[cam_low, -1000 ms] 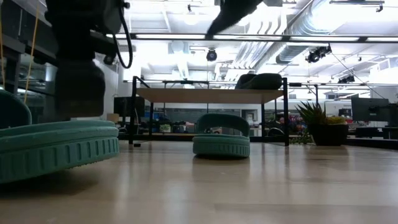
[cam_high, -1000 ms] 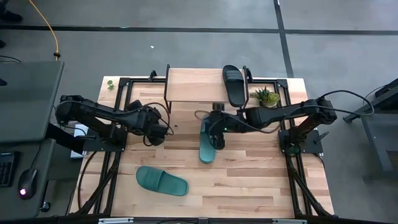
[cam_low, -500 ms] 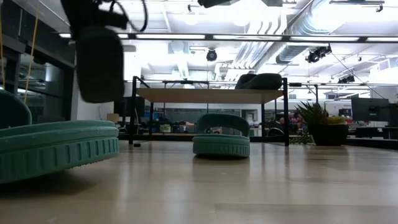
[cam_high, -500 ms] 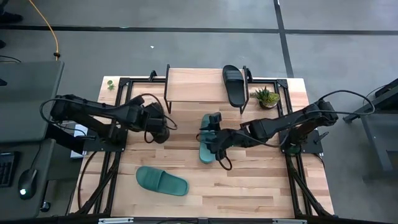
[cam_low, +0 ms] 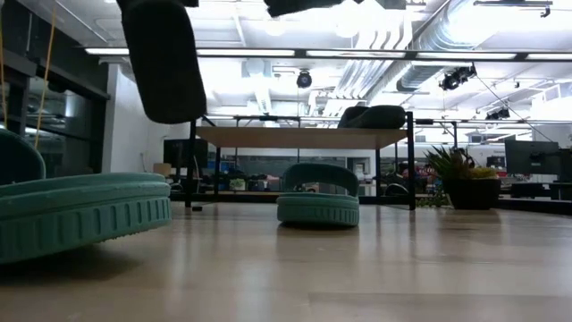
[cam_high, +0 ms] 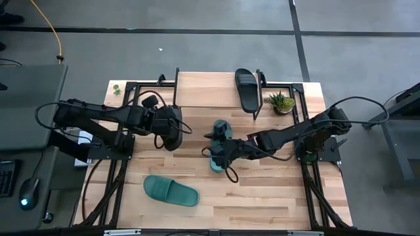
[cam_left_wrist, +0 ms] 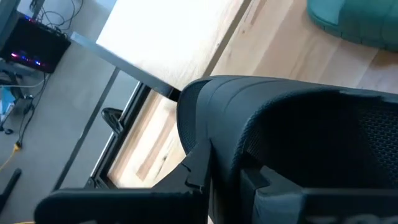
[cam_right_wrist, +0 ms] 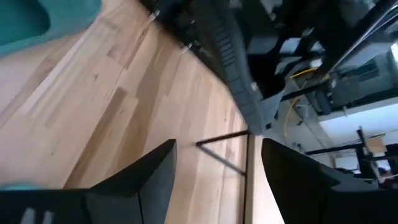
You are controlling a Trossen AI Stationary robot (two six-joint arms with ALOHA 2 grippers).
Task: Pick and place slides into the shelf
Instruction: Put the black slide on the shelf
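Resting on the shelf [cam_high: 203, 88]: one black slide [cam_high: 247, 90].

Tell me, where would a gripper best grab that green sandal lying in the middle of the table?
Probably by the wide strap. The middle teal slide lies flat, sole down, and in the low view its strap arches above the footbed, leaving a gap for a finger. Coming from above, one finger under the arch and one over it, looks safest. The right gripper hovers over it, fingers open.

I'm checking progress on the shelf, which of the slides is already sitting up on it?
Only the black slide at the right end of the shelf. Both teal slides lie on the table, and the left pincer holds another black one.
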